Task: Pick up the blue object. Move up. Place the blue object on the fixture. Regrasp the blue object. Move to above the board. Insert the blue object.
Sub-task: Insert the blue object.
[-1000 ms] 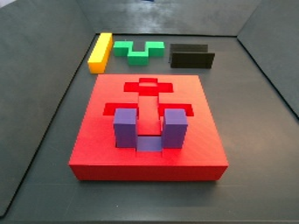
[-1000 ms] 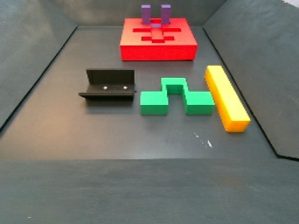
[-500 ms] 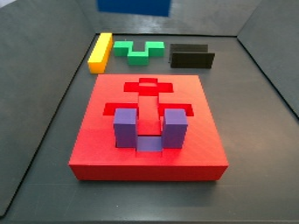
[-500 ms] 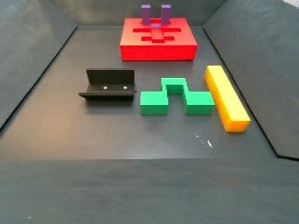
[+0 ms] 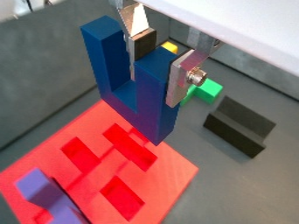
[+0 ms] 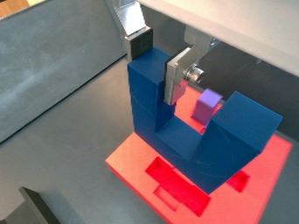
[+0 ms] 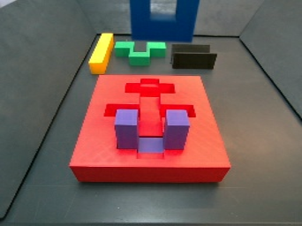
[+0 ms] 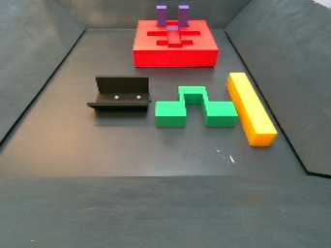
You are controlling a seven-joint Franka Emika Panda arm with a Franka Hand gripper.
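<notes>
My gripper (image 5: 156,57) (image 6: 158,59) is shut on one prong of the blue object (image 5: 131,87) (image 6: 176,118), a dark blue U-shaped block hanging prongs up. The silver fingers (image 5: 183,79) (image 6: 177,77) press that prong from both sides. Below it lies the red board (image 5: 111,166) (image 6: 163,179) with its recessed cutouts. In a side view the blue object (image 7: 162,31) hangs at the top edge, above the far end of the board (image 7: 147,163) and in front of the black fixture (image 7: 193,58); the gripper itself is cut off there. The board (image 8: 176,53) and the fixture (image 8: 119,96) also show from the opposite side.
A purple U-shaped block (image 7: 151,132) (image 8: 172,14) (image 6: 207,107) stands in the board's near cutout. A green block (image 7: 147,51) (image 8: 195,108) (image 5: 208,88) and a long yellow bar (image 7: 101,53) (image 8: 251,108) lie on the floor beside the fixture. Dark walls enclose the floor.
The blue object has come down into a side view from above: absent one second ago, a sliver half a second ago, now mostly visible above the board's far end.
</notes>
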